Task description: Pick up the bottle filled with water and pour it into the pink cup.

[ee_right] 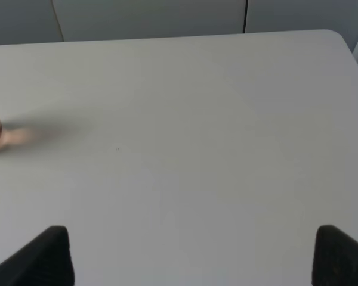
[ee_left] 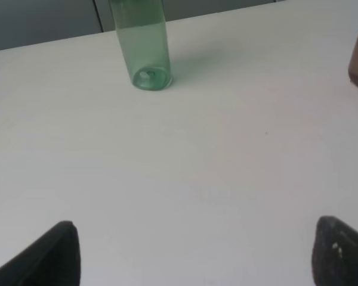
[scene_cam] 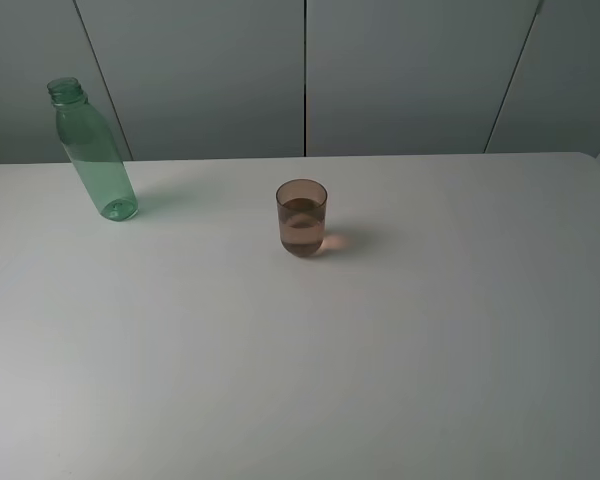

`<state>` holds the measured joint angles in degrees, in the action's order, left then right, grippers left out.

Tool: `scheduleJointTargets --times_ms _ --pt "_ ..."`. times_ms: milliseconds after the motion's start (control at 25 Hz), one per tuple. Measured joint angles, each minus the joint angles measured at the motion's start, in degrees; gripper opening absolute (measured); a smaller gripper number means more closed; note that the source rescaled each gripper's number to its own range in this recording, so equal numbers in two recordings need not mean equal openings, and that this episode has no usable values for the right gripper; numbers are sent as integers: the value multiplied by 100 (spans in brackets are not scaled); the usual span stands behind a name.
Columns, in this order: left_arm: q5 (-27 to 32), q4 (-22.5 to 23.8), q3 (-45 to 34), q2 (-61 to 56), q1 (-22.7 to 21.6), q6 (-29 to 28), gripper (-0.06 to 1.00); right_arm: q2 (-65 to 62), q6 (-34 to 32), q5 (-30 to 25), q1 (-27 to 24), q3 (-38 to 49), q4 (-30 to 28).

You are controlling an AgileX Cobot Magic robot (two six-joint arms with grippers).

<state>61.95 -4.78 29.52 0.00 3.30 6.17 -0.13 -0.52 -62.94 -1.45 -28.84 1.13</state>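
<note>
Bottle (scene_cam: 92, 150) upright at far left of the white tabletop (scene_cam: 300, 350), uncapped, green and see-through. Pink cup (scene_cam: 301, 217) upright near the middle, well apart from the bottle, liquid showing inside. Left claw (ee_left: 194, 253): fingers spread wide over bare tabletop, nearer than the bottle, holding nothing. Right claw (ee_right: 194, 253): fingers likewise apart, empty, cup at the view's edge.
</note>
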Motion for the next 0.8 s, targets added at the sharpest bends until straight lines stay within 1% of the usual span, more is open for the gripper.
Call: scheduleJointTargets --times_ms 200,800 --pt "0 77 0 0 0 -103 99 0 0 0 0 0 0" --pt "0 91 0 0 2 -103 99 0 0 0 0 0 0"
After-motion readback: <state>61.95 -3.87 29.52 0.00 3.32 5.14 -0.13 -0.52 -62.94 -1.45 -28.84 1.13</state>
